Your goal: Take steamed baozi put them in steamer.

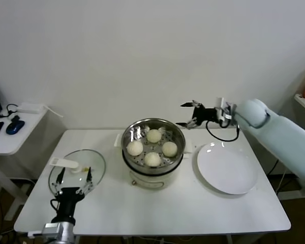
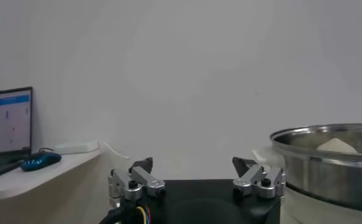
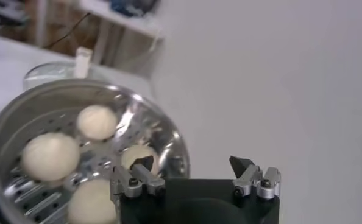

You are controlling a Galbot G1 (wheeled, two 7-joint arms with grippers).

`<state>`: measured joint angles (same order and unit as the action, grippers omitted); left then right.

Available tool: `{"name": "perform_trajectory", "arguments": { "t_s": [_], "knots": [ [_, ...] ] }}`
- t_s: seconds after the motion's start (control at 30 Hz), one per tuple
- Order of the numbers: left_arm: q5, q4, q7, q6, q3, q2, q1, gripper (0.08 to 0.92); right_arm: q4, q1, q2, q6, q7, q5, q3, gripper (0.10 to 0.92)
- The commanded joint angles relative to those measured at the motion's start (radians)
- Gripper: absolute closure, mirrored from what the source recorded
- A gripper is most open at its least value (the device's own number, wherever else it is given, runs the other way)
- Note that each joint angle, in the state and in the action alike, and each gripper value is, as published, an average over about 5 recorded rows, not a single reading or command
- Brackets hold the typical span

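Several pale round baozi (image 1: pixel 154 135) lie on the perforated tray inside the shiny steel steamer (image 1: pixel 165 170) at the table's middle. In the right wrist view the same baozi (image 3: pixel 50 156) show inside the steamer (image 3: pixel 169 137). My right gripper (image 1: pixel 181 114) hangs open and empty above the table, just right of and behind the steamer's rim, near the wall; it also appears open in its wrist view (image 3: pixel 193 163). My left gripper (image 1: pixel 74 175) rests open and empty at the front left, over the glass lid. Its own view shows the left gripper (image 2: pixel 193 164) with the steamer (image 2: pixel 327 164) off to one side.
A flat white plate (image 1: pixel 227 168) with nothing on it lies right of the steamer. The round glass lid (image 1: pixel 94 165) with a white handle (image 1: pixel 65 162) lies left of it. A low side table (image 1: pixel 10 140) with a blue mouse (image 1: pixel 15 124) stands at the far left.
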<state>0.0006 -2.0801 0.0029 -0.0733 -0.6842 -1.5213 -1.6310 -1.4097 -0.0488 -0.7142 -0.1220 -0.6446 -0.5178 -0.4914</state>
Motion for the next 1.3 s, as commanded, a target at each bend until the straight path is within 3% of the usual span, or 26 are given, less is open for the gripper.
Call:
{"name": "perform_trajectory", "arguments": {
  "t_s": [0.03,0.23,0.67,1.3],
  "knots": [
    [0.007,0.008,0.021,0.006,-0.005,-0.001,0.0,0.177,-0.185,-0.836,-0.095,0.218,0.302,0.13,0.861,0.203],
    [0.01,0.017,0.02,0.021,-0.006,0.0,0.0,0.177,-0.264,-1.064,-0.283,0.278,0.369,0.166,1.035,0.203],
    [-0.043,0.006,0.028,0.033,-0.019,0.005,-0.01,0.177,-0.397,-1.342,-0.547,0.354,0.378,0.18,1.099,0.203],
    [-0.045,0.012,0.073,0.012,-0.04,0.004,-0.016,0.177,-0.387,-1.466,-0.582,0.407,0.335,0.108,1.103,0.203]
  ]
}}
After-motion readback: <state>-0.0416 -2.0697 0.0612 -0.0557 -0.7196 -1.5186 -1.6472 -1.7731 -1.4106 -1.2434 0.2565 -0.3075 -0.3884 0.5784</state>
